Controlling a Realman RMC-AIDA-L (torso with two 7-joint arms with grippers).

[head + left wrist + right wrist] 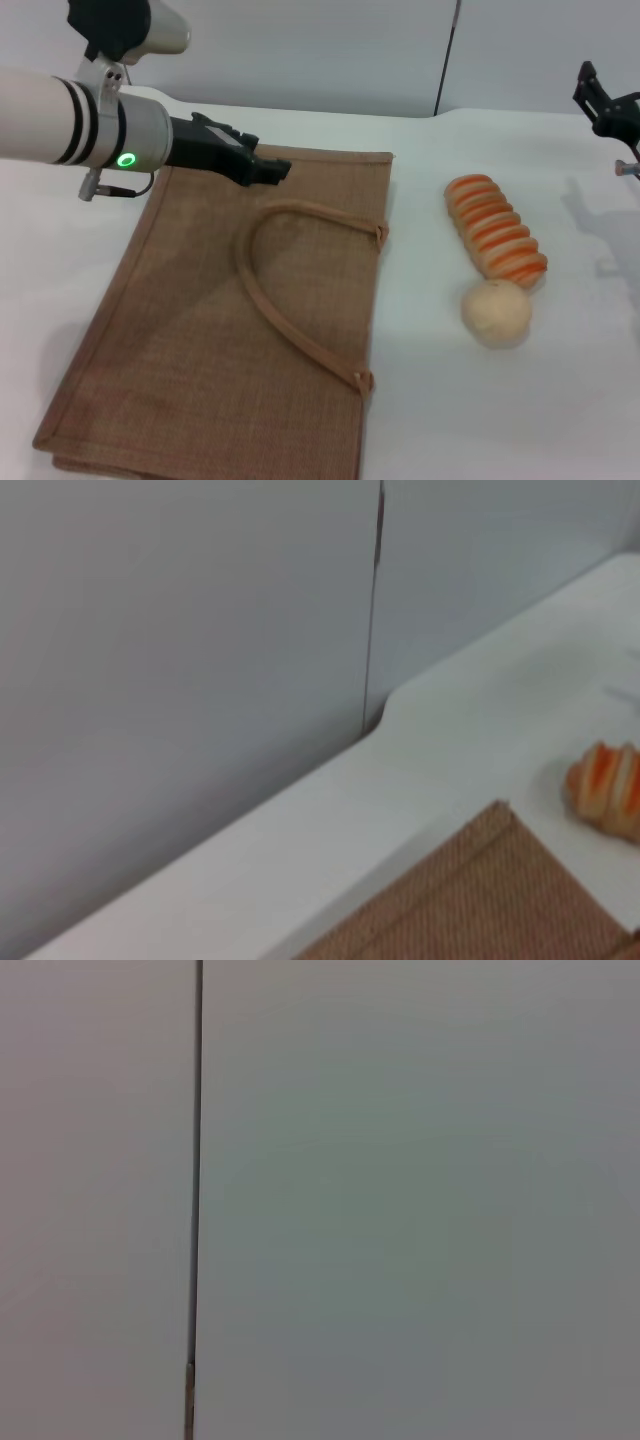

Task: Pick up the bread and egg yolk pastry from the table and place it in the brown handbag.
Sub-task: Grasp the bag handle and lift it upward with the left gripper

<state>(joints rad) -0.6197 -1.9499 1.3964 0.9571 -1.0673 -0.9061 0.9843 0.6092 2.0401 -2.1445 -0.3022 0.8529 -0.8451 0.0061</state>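
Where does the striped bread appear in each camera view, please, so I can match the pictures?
Head view: the bread lies on the table right of the brown handbag, its near end touching the egg yolk pastry.
Left wrist view: only one end of the bread shows at the picture's edge.
Right wrist view: not in it.
Shared landmark: the handbag's corner, seen in head and left wrist views.

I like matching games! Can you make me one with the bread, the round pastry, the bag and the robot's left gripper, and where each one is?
Things:
1. bread
2. pastry
3. bag
4. left gripper

Places:
A. over the bag's far edge
B. lying flat on the table's left part
C. just in front of the striped loaf
D. right of the bag, striped orange and cream

Pairs: 1-D, 2-C, 3-B, 4-A
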